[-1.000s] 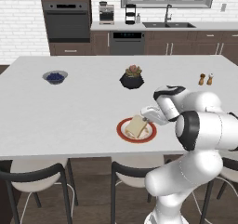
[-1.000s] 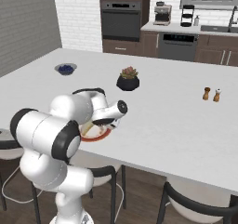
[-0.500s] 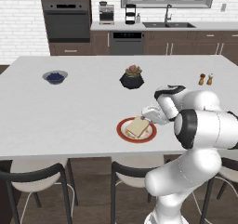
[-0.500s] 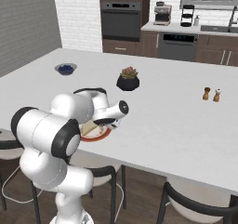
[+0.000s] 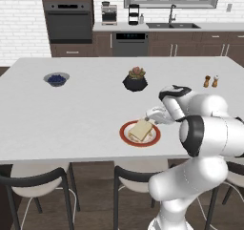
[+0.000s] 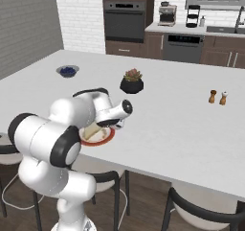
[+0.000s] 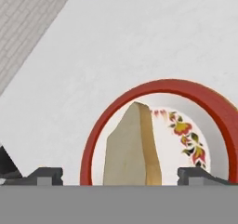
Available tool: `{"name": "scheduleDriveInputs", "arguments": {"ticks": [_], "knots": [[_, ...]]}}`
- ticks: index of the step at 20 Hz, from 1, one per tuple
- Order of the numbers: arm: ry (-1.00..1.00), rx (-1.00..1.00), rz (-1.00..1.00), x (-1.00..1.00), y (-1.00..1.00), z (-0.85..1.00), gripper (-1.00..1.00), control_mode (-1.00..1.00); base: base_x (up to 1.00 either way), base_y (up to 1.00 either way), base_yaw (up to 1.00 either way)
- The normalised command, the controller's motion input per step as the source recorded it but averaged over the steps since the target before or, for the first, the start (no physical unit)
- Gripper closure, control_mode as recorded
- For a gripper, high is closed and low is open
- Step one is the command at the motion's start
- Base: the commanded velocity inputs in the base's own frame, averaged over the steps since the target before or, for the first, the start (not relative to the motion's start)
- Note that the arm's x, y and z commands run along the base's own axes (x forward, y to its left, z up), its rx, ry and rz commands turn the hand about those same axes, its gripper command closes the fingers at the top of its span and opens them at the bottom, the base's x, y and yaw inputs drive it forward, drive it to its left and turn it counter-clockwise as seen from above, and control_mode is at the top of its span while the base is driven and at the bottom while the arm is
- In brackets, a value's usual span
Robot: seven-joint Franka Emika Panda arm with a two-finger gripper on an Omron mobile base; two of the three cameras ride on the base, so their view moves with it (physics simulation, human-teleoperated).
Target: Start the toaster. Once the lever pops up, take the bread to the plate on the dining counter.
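The gripper [image 7: 120, 174] now stands wide open over the plate [image 5: 127, 135]: in the hand view its two dark finger tips sit far apart, one on each side of the bread [image 7: 131, 148], and neither touches the slice. A second ago the jaws were close together around the bread, so the release has just happened. The bread lies inside the red rim of the plate, on the white centre with the flower pattern, and from the left base view it seems to rest tilted and at about the middle. The plate itself sits on the dining counter [image 5: 71, 109], near the edge that faces the robot, well apart from the small bowl [image 5: 56, 78] with blue contents and from the dark pot with a plant [image 5: 135, 80]. In my judgement the delivery is done, because the slice is on the plate and nothing holds it. What remains is probably only to lift the hand straight up, so that a finger does not drag the slice off the plate.
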Motion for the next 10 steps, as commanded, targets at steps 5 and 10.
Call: {"name": "scheduleDriveInputs", "arguments": {"ticks": [5, 10], "knots": [[-0.01, -0.10, 0.03, -0.05, -0.05, 0.23, -1.00, -1.00, 0.00, 0.00, 0.00], [-0.06, -0.13, 0.01, -0.37, 0.00, 0.19, -1.00, -1.00, 0.00, 0.00, 0.00]]}}
